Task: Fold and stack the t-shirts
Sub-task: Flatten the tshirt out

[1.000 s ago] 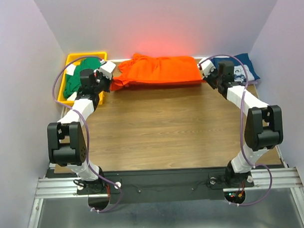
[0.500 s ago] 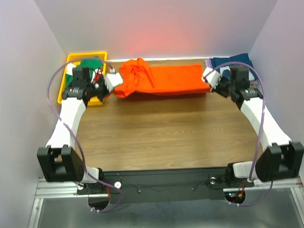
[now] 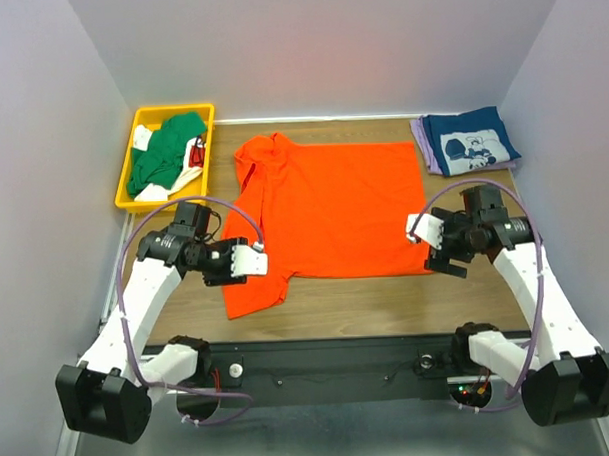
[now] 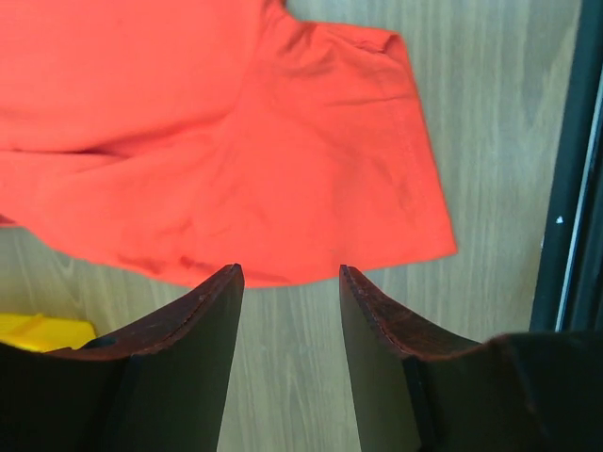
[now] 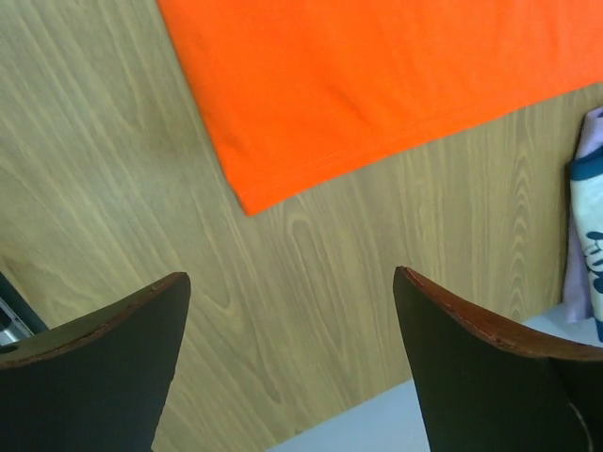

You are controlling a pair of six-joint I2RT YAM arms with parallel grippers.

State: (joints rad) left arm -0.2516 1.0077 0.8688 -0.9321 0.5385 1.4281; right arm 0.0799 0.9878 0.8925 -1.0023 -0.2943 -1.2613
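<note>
The bright orange t-shirt [image 3: 334, 207] lies spread flat on the wooden table, its collar to the left. My left gripper [image 3: 258, 262] sits at the shirt's near left sleeve, open. In the left wrist view the orange sleeve [image 4: 283, 160] lies just beyond the left gripper [image 4: 287, 282], with bare wood between the fingers. My right gripper [image 3: 413, 230] is open at the shirt's near right corner; that orange corner [image 5: 377, 85] lies ahead of the wide-open right gripper [image 5: 292, 282]. A folded navy t-shirt [image 3: 470, 142] rests on a lavender one [image 3: 422, 144] at the back right. The green t-shirt [image 3: 167, 153] sits in the bin.
The yellow bin [image 3: 170, 111] stands at the back left corner with white cloth beside the green shirt. A black rail [image 4: 565, 188] marks the table's near edge. The navy and lavender stack [image 5: 586, 217] shows at the right edge of the right wrist view.
Both arms pulled back from the far edge toward the near side, drawing the orange shirt out flat. Both grippers, shut on the shirt before, have opened and let it go.
</note>
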